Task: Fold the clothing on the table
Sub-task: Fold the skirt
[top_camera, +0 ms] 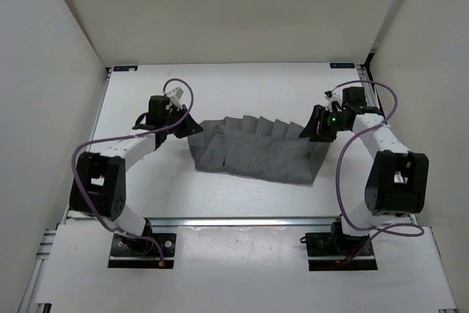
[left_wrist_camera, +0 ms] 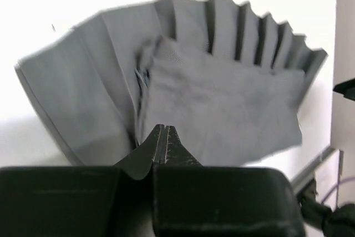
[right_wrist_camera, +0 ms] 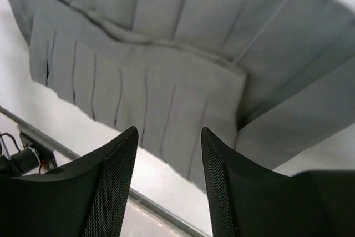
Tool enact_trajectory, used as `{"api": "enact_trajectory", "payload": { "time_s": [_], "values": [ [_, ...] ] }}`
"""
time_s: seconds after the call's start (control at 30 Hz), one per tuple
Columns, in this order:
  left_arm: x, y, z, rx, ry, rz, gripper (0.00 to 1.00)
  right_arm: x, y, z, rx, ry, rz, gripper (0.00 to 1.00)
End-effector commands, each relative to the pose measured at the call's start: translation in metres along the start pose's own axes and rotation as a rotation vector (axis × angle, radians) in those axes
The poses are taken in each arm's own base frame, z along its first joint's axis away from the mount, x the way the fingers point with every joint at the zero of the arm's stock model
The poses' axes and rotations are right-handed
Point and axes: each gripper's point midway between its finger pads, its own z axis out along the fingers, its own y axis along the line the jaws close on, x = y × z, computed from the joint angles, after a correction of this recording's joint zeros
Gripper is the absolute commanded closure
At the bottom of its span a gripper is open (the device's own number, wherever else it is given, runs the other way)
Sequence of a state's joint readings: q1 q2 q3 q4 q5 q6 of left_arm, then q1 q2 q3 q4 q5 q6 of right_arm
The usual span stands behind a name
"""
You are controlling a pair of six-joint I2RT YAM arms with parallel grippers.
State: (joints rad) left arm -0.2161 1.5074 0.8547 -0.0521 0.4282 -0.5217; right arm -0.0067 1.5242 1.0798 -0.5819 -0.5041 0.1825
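The clothing point(top_camera: 256, 153) is a dark grey pleated skirt lying in the middle of the white table point(top_camera: 234, 89), with a layer folded over itself. My left gripper point(top_camera: 192, 128) hovers at its left end. In the left wrist view the left gripper point(left_wrist_camera: 164, 131) is shut, tips pressed together with nothing visibly between them, over the clothing point(left_wrist_camera: 222, 98). My right gripper point(top_camera: 314, 131) stands at the skirt's right end. In the right wrist view the right gripper point(right_wrist_camera: 169, 130) is open with nothing between its fingers, above the near edge of the clothing point(right_wrist_camera: 166, 70).
A silver rail point(top_camera: 242, 221) runs along the table's near edge, with both arm bases just on the near side of it. White walls enclose the table at the left, right and back. Purple cables loop from each arm.
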Motion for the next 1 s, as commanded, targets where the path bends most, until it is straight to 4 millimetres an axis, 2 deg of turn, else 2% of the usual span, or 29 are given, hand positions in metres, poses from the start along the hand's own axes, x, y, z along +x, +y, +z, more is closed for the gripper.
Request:
{"api": "enact_trajectory", "payload": {
  "time_s": [0.0, 0.1, 0.13, 0.27, 0.37, 0.5, 0.57, 0.6, 0.73, 0.8, 0.83, 0.93, 0.97],
  "values": [
    [-0.020, 0.011, 0.014, -0.035, -0.033, 0.030, 1.00, -0.038, -0.009, 0.003, -0.029, -0.085, -0.061, 0.45],
    [-0.021, 0.026, 0.026, -0.068, -0.029, 0.007, 1.00, -0.038, -0.025, 0.015, -0.025, -0.071, -0.019, 0.45],
    [-0.022, 0.029, 0.031, -0.066, -0.038, 0.008, 1.00, -0.036, -0.036, 0.021, -0.019, -0.067, -0.014, 0.45],
    [-0.009, 0.033, 0.038, -0.081, -0.016, 0.020, 1.00, -0.033, -0.048, 0.036, -0.016, -0.035, 0.018, 0.45],
    [0.001, 0.037, 0.040, -0.084, -0.006, 0.018, 1.00, -0.028, -0.048, 0.046, -0.039, -0.019, 0.034, 0.46],
    [0.019, 0.041, 0.041, -0.096, 0.014, 0.004, 1.00, -0.014, -0.044, 0.056, -0.083, 0.022, 0.059, 0.50],
    [0.024, 0.040, 0.040, -0.095, 0.015, 0.007, 1.00, -0.003, -0.041, 0.060, -0.103, 0.049, 0.074, 0.57],
    [0.031, 0.043, 0.040, -0.101, 0.026, 0.005, 1.00, 0.004, -0.040, 0.063, -0.119, 0.067, 0.082, 0.64],
    [0.041, 0.043, 0.038, -0.102, 0.034, -0.005, 1.00, 0.024, -0.034, 0.062, -0.147, 0.099, 0.102, 0.77],
    [0.046, 0.043, 0.038, -0.103, 0.042, -0.004, 1.00, 0.028, -0.029, 0.056, -0.142, 0.096, 0.089, 0.94],
    [0.050, 0.043, 0.038, -0.105, 0.048, -0.001, 1.00, 0.029, -0.026, 0.055, -0.137, 0.098, 0.084, 0.99],
    [0.055, 0.043, 0.037, -0.106, 0.056, 0.008, 1.00, 0.020, -0.001, 0.034, -0.140, 0.060, 0.026, 1.00],
    [0.057, 0.044, 0.036, -0.109, 0.058, 0.009, 1.00, 0.016, 0.015, 0.025, -0.133, 0.044, -0.028, 1.00]
  ]
}}
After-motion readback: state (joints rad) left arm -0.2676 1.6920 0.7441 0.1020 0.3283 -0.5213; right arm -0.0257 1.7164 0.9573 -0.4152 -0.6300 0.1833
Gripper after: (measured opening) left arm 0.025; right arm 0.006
